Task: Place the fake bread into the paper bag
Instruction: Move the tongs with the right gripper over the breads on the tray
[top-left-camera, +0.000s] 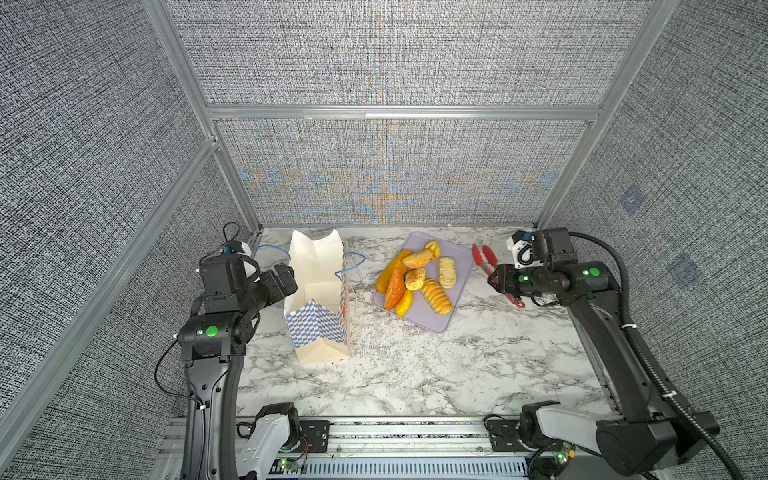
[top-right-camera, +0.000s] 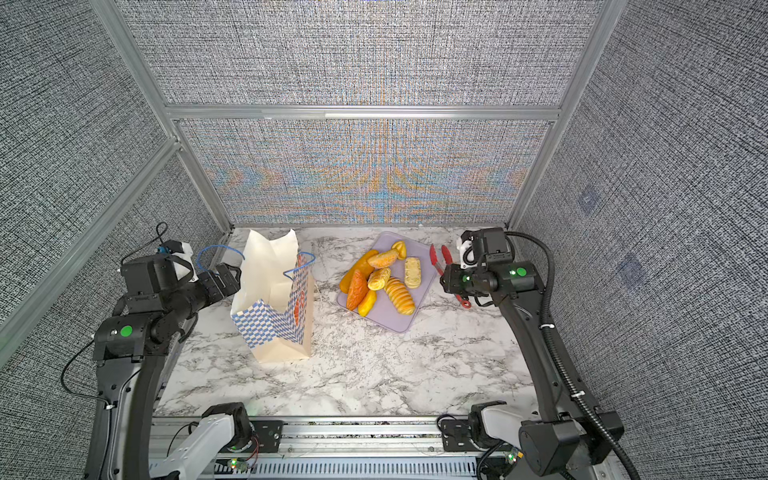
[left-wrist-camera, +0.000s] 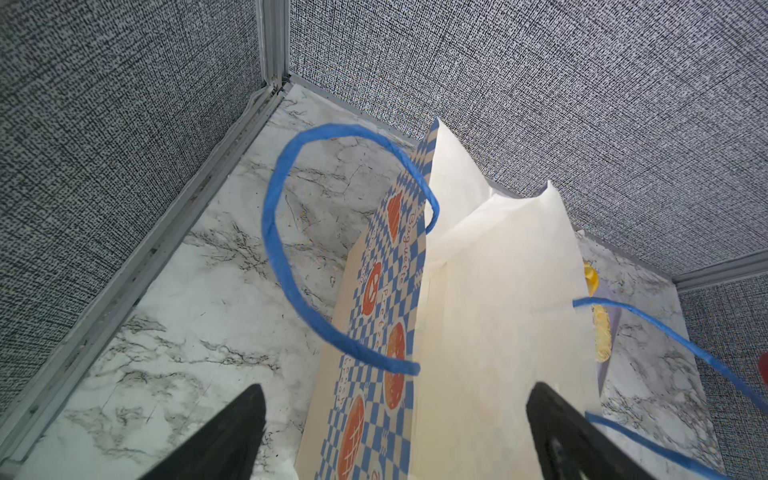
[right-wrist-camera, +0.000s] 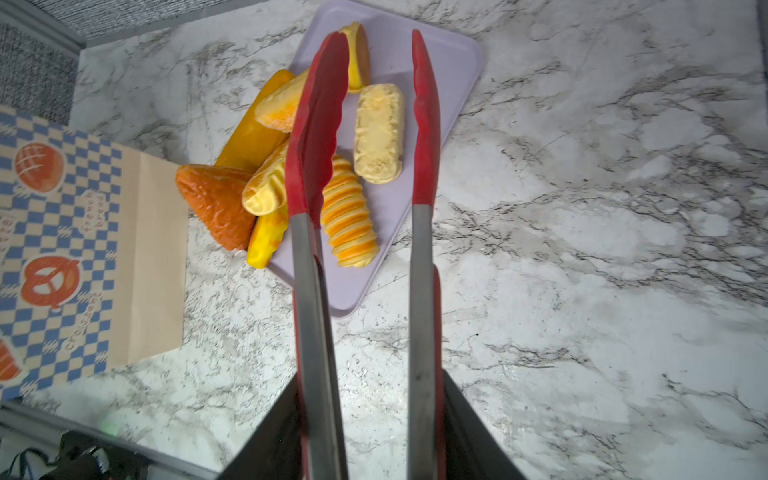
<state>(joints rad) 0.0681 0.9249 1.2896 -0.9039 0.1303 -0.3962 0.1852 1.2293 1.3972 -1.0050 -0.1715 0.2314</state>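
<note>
My right gripper (right-wrist-camera: 369, 378) pinches the red tongs (right-wrist-camera: 307, 257) by their handles. My left gripper (left-wrist-camera: 397, 386) gapes wide beside the upright paper bag (top-left-camera: 318, 328). The fake bread (top-left-camera: 415, 278) lies on the lavender tray (top-left-camera: 428, 320).

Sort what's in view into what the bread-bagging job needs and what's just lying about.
Part of the job:
- fake bread, in a pile
- paper bag, standing open
- red tongs, gripped in the right claw
- left claw, open at the bag's edge

Just there:
- lavender tray, under the bread
- marble table
</note>
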